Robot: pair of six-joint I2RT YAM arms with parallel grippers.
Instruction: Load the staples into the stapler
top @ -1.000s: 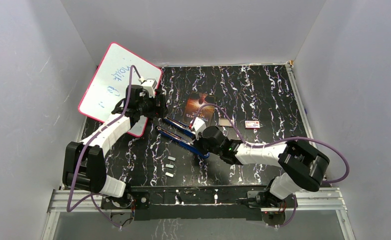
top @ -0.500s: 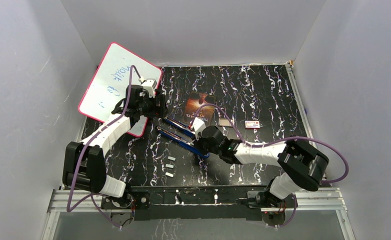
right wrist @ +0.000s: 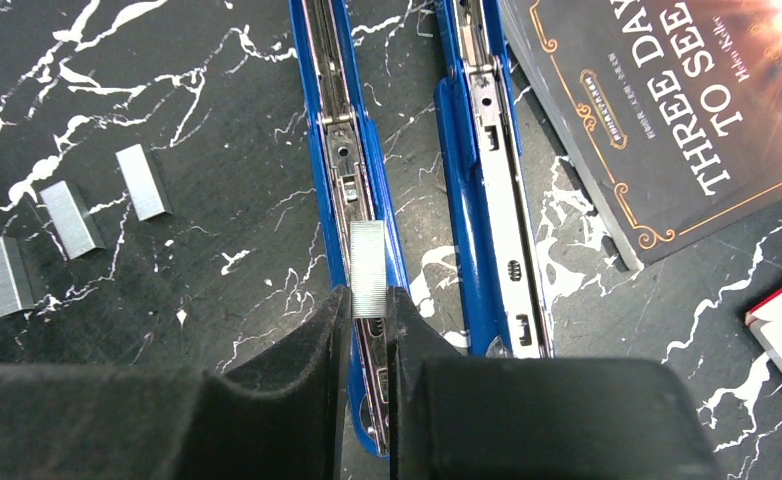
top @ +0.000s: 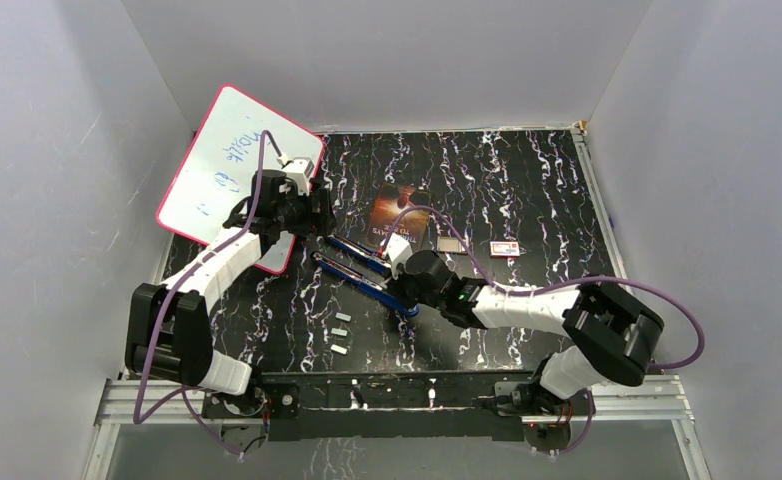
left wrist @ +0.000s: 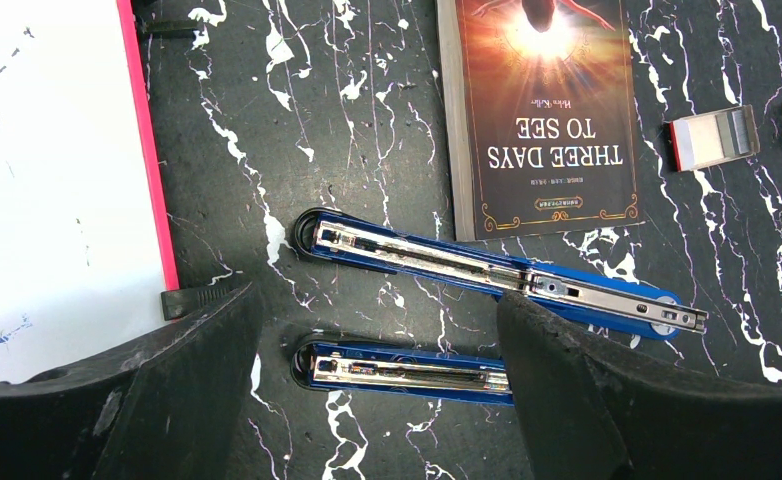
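Note:
Two long blue staplers lie opened flat, magazine rails up. In the right wrist view, my right gripper (right wrist: 368, 300) is shut on a short silvery staple strip (right wrist: 368, 268) and holds it over the rail of the left stapler (right wrist: 337, 120); the other stapler (right wrist: 487, 200) lies beside it. Three loose staple strips (right wrist: 72, 215) lie on the table to the left, also in the top view (top: 340, 333). My left gripper (left wrist: 377, 400) is open and empty, its fingers (left wrist: 167, 400) well above the table.
A book (top: 399, 212) lies just behind the staplers. A small grey tray (top: 450, 243) and a red-and-white box (top: 505, 248) lie to its right. A pink-framed whiteboard (top: 229, 170) leans at the back left, beside my left arm.
Almost nothing: my right arm's elbow has shifted slightly right. Both grippers and the staplers stay where they were.

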